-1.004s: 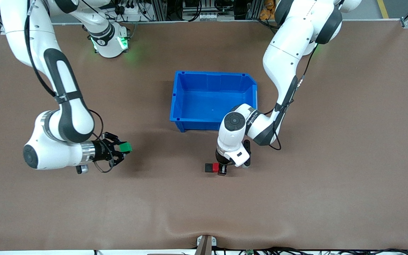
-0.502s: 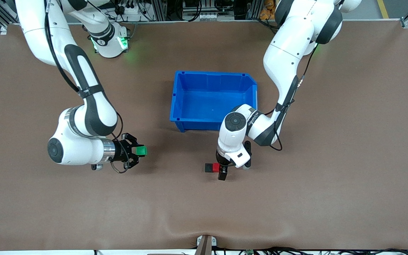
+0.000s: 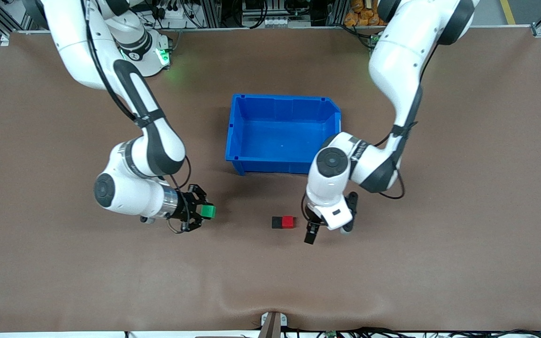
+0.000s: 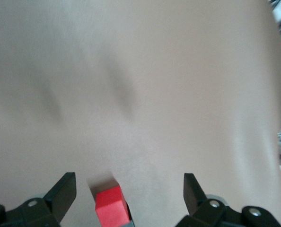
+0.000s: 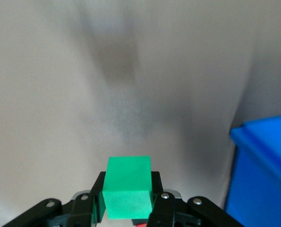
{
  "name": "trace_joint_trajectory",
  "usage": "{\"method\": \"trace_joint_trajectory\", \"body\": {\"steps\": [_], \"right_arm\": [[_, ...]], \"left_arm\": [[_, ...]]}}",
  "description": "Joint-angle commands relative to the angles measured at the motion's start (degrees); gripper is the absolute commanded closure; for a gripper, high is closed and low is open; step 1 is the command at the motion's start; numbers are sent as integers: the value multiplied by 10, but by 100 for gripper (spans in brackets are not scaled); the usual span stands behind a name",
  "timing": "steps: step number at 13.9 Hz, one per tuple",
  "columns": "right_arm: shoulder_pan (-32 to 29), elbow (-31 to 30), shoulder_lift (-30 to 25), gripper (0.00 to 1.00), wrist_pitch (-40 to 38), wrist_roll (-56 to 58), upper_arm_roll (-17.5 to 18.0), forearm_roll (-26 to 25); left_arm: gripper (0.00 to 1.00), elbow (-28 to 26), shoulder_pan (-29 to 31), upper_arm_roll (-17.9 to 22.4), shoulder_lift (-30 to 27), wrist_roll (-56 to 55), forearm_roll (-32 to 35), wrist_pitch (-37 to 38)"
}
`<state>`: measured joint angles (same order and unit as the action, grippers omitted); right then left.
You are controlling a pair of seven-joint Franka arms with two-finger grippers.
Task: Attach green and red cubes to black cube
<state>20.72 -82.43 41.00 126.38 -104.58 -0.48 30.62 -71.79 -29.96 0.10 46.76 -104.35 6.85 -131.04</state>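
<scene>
The black cube (image 3: 277,222) and the red cube (image 3: 289,221) sit side by side and touching on the brown table, nearer the front camera than the blue bin. My left gripper (image 3: 309,226) is open and empty, just off the red cube toward the left arm's end. In the left wrist view the red cube (image 4: 111,213) lies between my spread fingers (image 4: 62,196), touching neither. My right gripper (image 3: 203,212) is shut on the green cube (image 3: 210,211), well above the table toward the right arm's end from the black cube. The green cube (image 5: 128,187) fills the jaws in the right wrist view.
The blue bin (image 3: 240,157) stands open in the middle of the table, with nothing in it; its corner shows in the right wrist view (image 5: 266,165). Bare brown table lies between the green cube and the black cube.
My left gripper opened, let go of the red cube beside the black cube, and drew back toward the left arm's end. My right gripper carried the green cube closer to the black cube.
</scene>
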Motion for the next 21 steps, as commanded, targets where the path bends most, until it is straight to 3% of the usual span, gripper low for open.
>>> {"method": "trace_joint_trajectory", "body": {"steps": [1,4,7,12,14,17,21], "right_arm": [[20,78,54,100,8,-54,-5,11],[39,112,91,100,80,-89,-4,12],[49,147,123,100,87,-90,-5,10],[68,185,163,100,121,-90,-5,10],[76,186,170,100,124,-78,-5,9],[92,190,182,100,129,-71,-5,8],[104,190,192,100,135,-70,-5,8]], "left_arm": [[0,-33,62,-43,-62,99,-12,49],[0,-91,130,-75,-148,195,-22,64],[0,-171,198,-116,-246,287,-30,82],[0,-236,238,-117,-365,482,-65,214],[0,-239,239,-102,-392,541,-69,249],[0,-239,225,-38,-431,688,-70,297],[0,-239,234,5,-461,871,-82,349]]}}
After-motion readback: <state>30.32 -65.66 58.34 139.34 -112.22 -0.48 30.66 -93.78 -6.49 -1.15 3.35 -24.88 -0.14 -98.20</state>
